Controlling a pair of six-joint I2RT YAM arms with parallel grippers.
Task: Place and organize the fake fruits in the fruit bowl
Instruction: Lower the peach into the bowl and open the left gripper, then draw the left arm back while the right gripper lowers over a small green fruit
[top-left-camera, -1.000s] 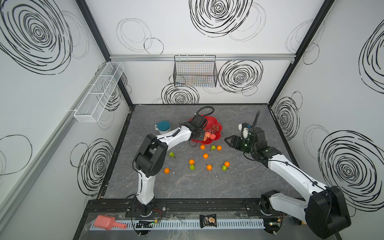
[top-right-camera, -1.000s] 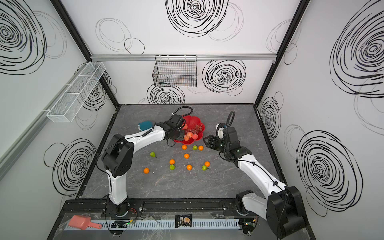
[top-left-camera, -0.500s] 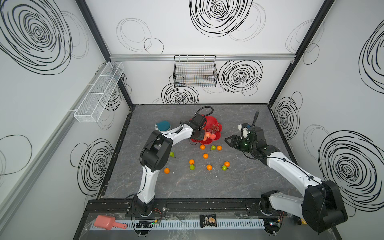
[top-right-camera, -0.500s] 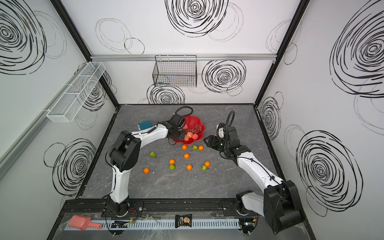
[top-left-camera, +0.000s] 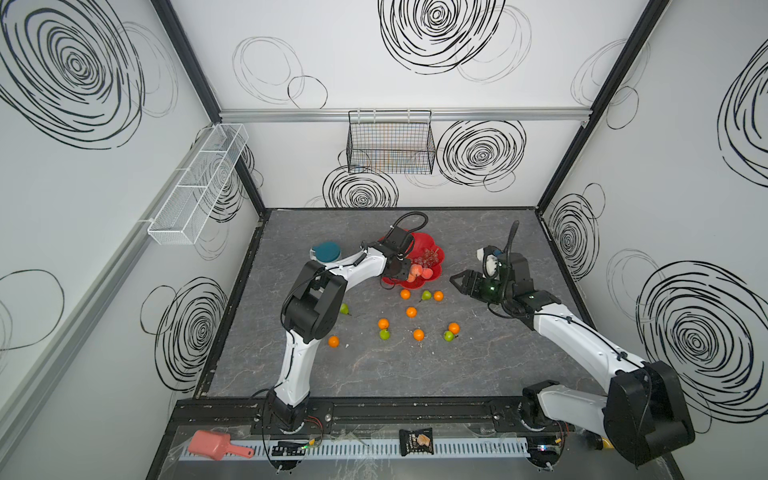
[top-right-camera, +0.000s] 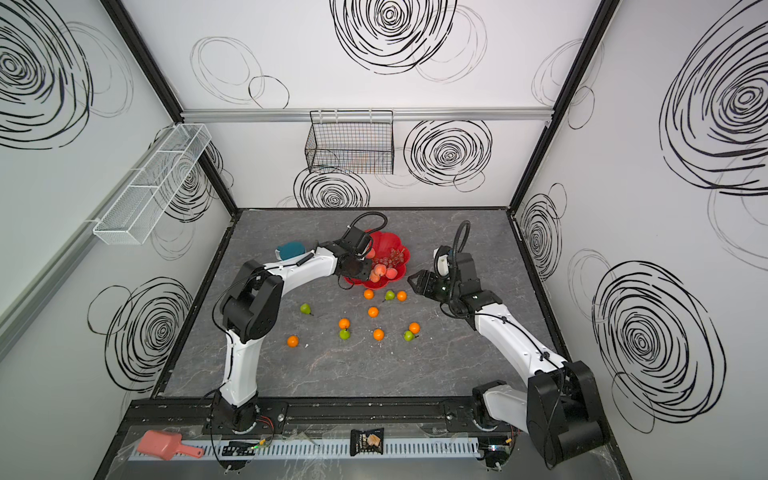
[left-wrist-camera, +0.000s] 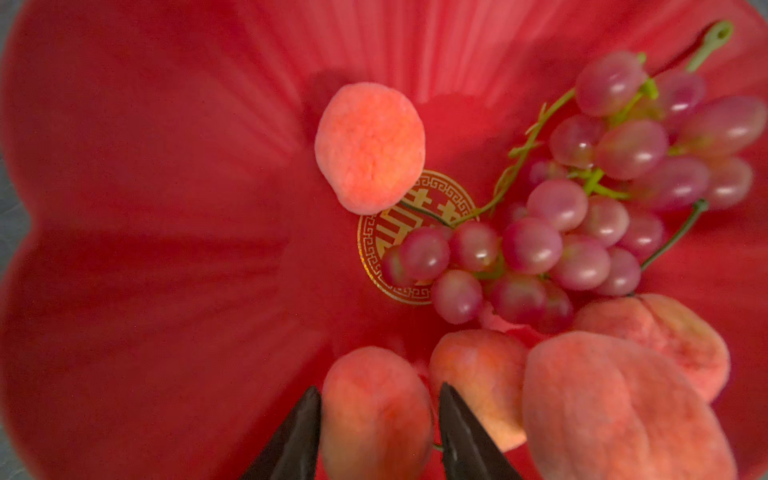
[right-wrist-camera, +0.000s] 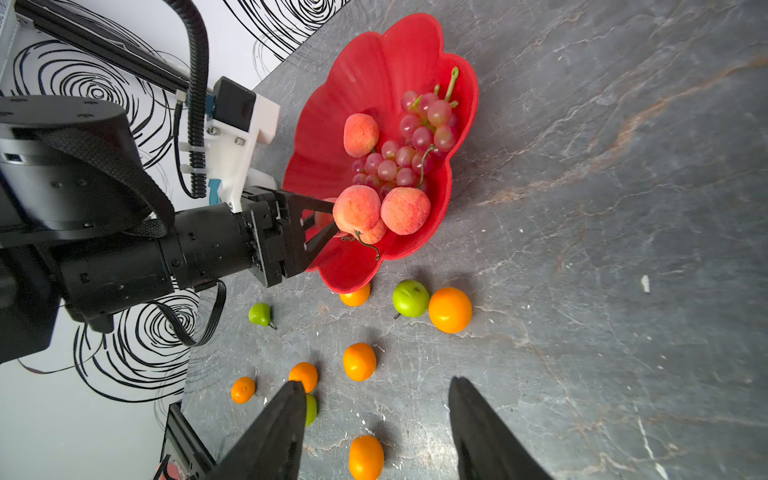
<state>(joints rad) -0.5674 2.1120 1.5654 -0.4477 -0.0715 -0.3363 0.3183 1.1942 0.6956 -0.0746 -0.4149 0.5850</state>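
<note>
Bowl (top-left-camera: 423, 242) sits back-centre on table (top-left-camera: 374, 374), w/ grapes (left-wrist-camera: 561, 232) & a few peaches (top-left-camera: 420, 272) inside. Left gripper (left-wrist-camera: 379, 386) reaches in over its left side, jaws narrow either side of one peach (left-wrist-camera: 376, 424); can't tell if gripping or loose. Oranges (top-left-camera: 411, 311) & pears (top-left-camera: 426, 295) lie scattered in front of bowl. Right gripper (right-wrist-camera: 376, 382) hovers to bowl's right, jaws wide, nothing betw them.

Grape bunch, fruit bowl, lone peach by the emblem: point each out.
grape bunch (left-wrist-camera: 557, 205): left wrist view, on a middle grape.
fruit bowl (right-wrist-camera: 374, 62): right wrist view, bare inner wall.
lone peach (left-wrist-camera: 370, 147): left wrist view, its centre.
</note>
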